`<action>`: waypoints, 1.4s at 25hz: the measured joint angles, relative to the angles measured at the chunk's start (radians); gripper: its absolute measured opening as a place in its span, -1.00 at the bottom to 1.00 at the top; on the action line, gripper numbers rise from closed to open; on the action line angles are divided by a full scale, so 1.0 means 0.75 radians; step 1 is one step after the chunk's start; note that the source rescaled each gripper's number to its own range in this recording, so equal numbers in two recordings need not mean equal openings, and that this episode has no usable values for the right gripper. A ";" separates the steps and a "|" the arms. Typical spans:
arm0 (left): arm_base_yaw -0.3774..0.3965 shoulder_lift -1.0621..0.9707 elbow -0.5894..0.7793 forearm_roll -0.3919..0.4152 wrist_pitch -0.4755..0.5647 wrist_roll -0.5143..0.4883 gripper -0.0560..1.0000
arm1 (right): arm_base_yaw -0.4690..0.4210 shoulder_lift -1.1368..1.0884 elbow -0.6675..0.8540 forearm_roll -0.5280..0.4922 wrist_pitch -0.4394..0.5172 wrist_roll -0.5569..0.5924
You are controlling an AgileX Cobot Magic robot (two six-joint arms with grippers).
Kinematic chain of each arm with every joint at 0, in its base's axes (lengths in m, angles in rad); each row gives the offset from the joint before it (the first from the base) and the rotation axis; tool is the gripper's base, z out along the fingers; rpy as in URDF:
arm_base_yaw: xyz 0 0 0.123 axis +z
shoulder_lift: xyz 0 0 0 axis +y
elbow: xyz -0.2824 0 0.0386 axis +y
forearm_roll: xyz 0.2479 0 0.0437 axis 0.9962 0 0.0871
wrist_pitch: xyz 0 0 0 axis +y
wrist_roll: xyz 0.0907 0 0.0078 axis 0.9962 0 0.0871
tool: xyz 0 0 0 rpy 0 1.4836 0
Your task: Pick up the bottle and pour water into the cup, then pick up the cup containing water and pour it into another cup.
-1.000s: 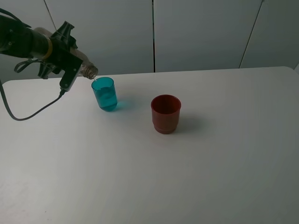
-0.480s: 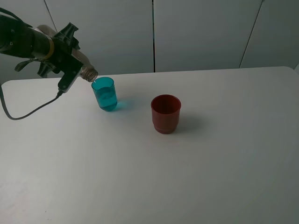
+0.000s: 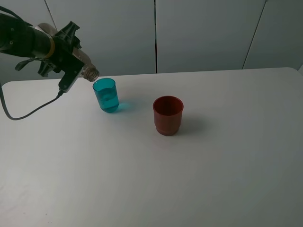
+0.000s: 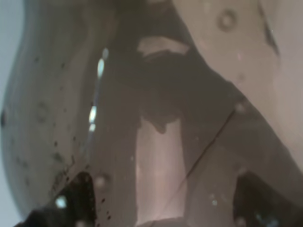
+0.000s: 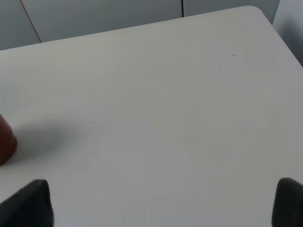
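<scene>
My left gripper (image 3: 71,59) is shut on the smoky grey-brown bottle (image 3: 88,72), which is tipped over with its mouth pointing down to the right. The mouth hangs just above the left rim of the teal cup (image 3: 106,95), which stands upright on the table with liquid showing inside. The left wrist view is filled by the bottle's (image 4: 151,118) wet wall. The red cup (image 3: 167,115) stands apart, right of the teal one; its edge (image 5: 5,142) shows in the right wrist view. My right gripper (image 5: 161,203) is open over bare table, out of the high view.
The white table (image 3: 213,156) stretches wide around both cups. A black cable (image 3: 28,113) hangs from the left arm onto the table's left side. Grey wall panels stand behind the far edge.
The left gripper with the tilted bottle has stayed at the same height at the cup's rim. Both cups stand where they were.
</scene>
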 joint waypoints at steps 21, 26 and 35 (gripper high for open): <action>0.161 -0.070 0.259 -1.265 -0.962 -0.667 -0.89 | 0.000 0.000 0.000 0.000 0.000 0.000; 0.303 -0.058 0.442 -1.451 -1.159 -0.671 -0.89 | 0.000 0.000 0.000 0.000 0.000 0.000; 0.428 0.074 0.490 -1.498 -1.451 -0.671 -0.89 | 0.000 0.000 0.000 0.000 0.000 0.000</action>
